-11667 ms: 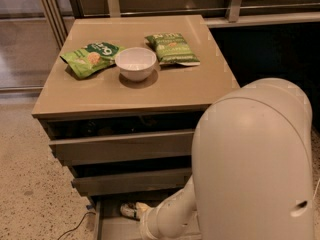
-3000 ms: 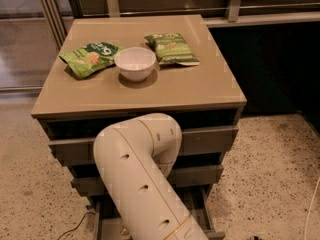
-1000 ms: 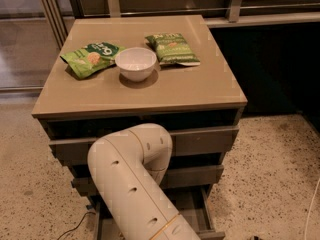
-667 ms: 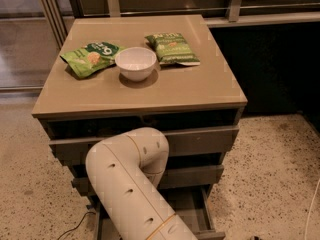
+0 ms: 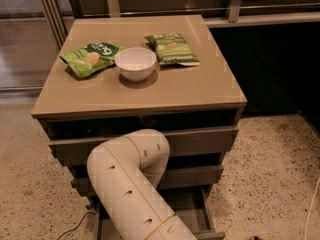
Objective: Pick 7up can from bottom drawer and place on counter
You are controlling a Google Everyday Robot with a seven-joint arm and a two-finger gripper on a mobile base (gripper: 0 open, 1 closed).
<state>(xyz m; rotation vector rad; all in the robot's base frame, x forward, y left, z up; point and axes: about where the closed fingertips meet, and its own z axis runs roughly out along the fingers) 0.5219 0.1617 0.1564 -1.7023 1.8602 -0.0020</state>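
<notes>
Claw out of sight, arm across open bottom drawer

Claw is hidden. The white arm (image 5: 131, 186) comes up from the lower edge and its elbow bends in front of the top drawer front, covering everything past the bend. How wide the claw stands and what it holds or touches cannot be told. The 7up can is not visible either, so its place, long axis and heading cannot be told. The bottom drawer (image 5: 189, 207) is pulled out, with grey inner floor showing right of the arm. Up on the worktop (image 5: 170, 91) sits a white bowl (image 5: 135, 63), upright, with a green snack bag just beside it on the left (image 5: 91, 58) and another on the right (image 5: 171, 48). Speckled floor (image 5: 272, 176) surrounds the cabinet.
</notes>
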